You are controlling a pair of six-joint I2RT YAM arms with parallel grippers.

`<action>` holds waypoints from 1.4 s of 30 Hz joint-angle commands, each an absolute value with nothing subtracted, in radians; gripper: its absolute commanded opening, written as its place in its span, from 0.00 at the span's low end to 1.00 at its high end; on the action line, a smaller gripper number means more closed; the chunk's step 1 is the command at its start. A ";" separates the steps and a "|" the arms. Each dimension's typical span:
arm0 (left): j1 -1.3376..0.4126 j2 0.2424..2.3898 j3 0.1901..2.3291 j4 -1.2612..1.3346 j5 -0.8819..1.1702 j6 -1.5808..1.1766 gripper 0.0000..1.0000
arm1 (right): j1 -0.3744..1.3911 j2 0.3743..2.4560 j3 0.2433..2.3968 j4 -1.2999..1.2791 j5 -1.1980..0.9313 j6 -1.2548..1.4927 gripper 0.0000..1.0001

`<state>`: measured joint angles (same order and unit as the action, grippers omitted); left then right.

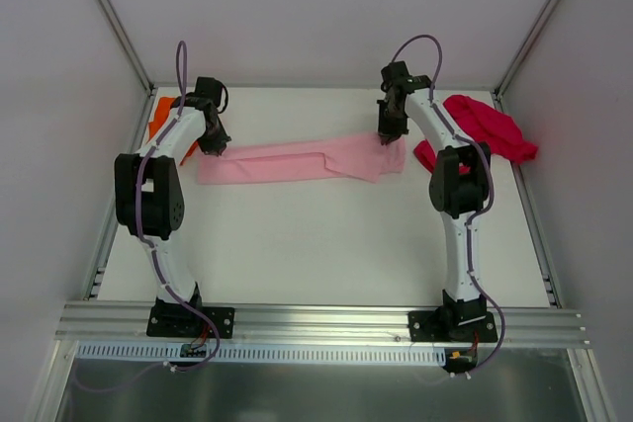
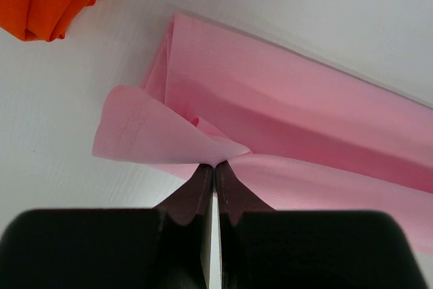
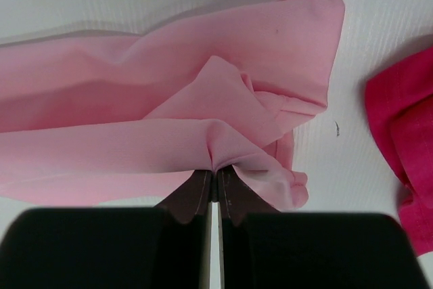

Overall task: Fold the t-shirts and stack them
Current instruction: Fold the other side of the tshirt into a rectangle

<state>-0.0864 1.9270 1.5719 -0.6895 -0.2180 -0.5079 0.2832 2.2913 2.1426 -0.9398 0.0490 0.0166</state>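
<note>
White arm links (image 1: 170,266), black joint housings (image 1: 148,195), purple cables (image 1: 181,58), black base plates (image 1: 220,322), dark gripper fingers (image 2: 193,195).

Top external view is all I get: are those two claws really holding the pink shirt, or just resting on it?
Observer: Holding. The left wrist view shows the left gripper shut on a pinched fold of the light pink t-shirt.
Operator: And the other claw?
Observer: The right wrist view shows the right gripper shut on a bunched edge of the same shirt.
Operator: Does the red shirt touch the pink one there?
Observer: No. In the right wrist view a strip of bare table separates the crimson t-shirt from the pink one.
</note>
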 commanded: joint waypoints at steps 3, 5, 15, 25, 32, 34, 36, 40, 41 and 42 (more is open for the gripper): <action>-0.092 1.947 1.574 -0.707 -0.261 -0.486 0.00 | 0.264 2.332 2.239 -0.950 0.097 0.009 0.01; -0.092 1.954 1.583 -0.712 -0.265 -0.486 0.00 | 0.261 2.350 2.261 -0.948 0.106 0.008 0.01; -0.092 2.046 1.684 -0.733 -0.272 -0.508 0.00 | 0.219 2.364 2.295 -0.908 0.110 0.009 0.01; -0.092 2.160 1.867 -0.768 -0.261 -0.500 0.00 | 0.193 2.379 2.313 -0.885 0.107 0.017 0.01; -0.092 2.185 1.859 -0.767 -0.255 -0.499 0.64 | 0.195 2.387 2.315 -0.890 0.118 -0.026 0.75; -0.092 2.168 1.842 -0.753 -0.253 -0.489 0.74 | 0.199 2.375 2.301 -0.884 0.120 -0.035 0.88; -0.092 2.146 1.844 -0.738 -0.247 -0.485 0.76 | 0.199 2.350 2.287 -0.871 0.114 -0.048 0.88; -0.092 2.083 1.842 -0.721 -0.216 -0.500 0.75 | 0.202 2.304 2.283 -0.877 0.078 -0.046 0.85; -0.094 2.069 1.841 -0.710 -0.209 -0.505 0.75 | 0.202 2.292 2.275 -0.874 0.049 -0.045 0.84; -0.094 2.044 1.830 -0.704 -0.201 -0.511 0.75 | 0.204 2.280 2.246 -0.861 0.037 -0.041 0.80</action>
